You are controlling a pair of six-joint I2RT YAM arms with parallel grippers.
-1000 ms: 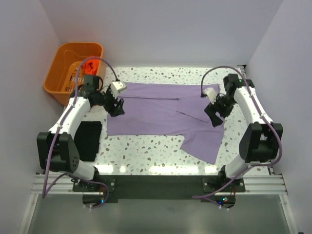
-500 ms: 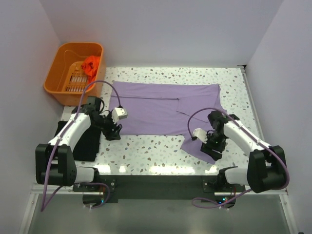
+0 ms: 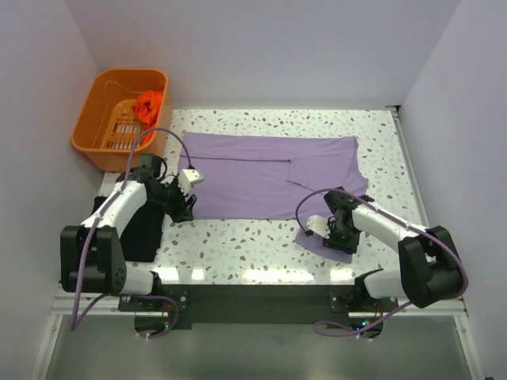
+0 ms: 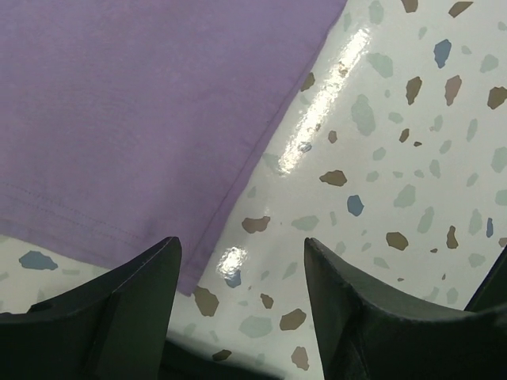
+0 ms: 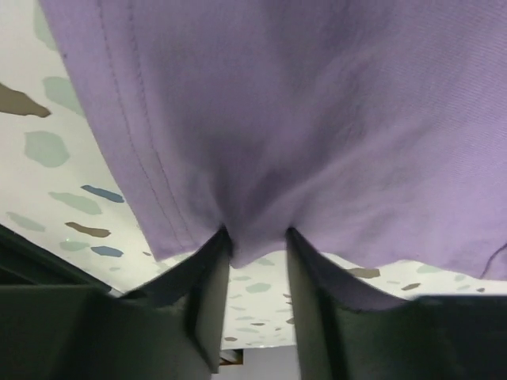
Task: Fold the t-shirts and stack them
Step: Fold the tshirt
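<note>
A lilac-purple t-shirt point(image 3: 261, 174) lies spread flat across the table, one flap folded over on its right side. My left gripper point(image 3: 184, 212) hovers open at the shirt's front left corner. In the left wrist view the corner of the shirt point(image 4: 142, 103) lies just ahead of that gripper point(image 4: 239, 253), with bare table between the fingers. My right gripper point(image 3: 341, 237) is down on the front right hem. In the right wrist view the hem of the shirt point(image 5: 277, 103) puckers between the tips of that gripper point(image 5: 257, 237), a gap still between the jaws. A black t-shirt point(image 3: 142, 226) lies folded at the table's left edge. An orange-red one point(image 3: 148, 103) sits in the basket.
The orange plastic basket point(image 3: 89, 138) stands off the table's far left corner. White speckled tabletop point(image 3: 238, 241) shows in front of the lilac shirt. Walls close in on the left, back and right.
Both arms came from the shirt's far side toward the near edge. The left one now sits at the front left corner; the right one dropped onto the front right hem and its jaws narrowed.
</note>
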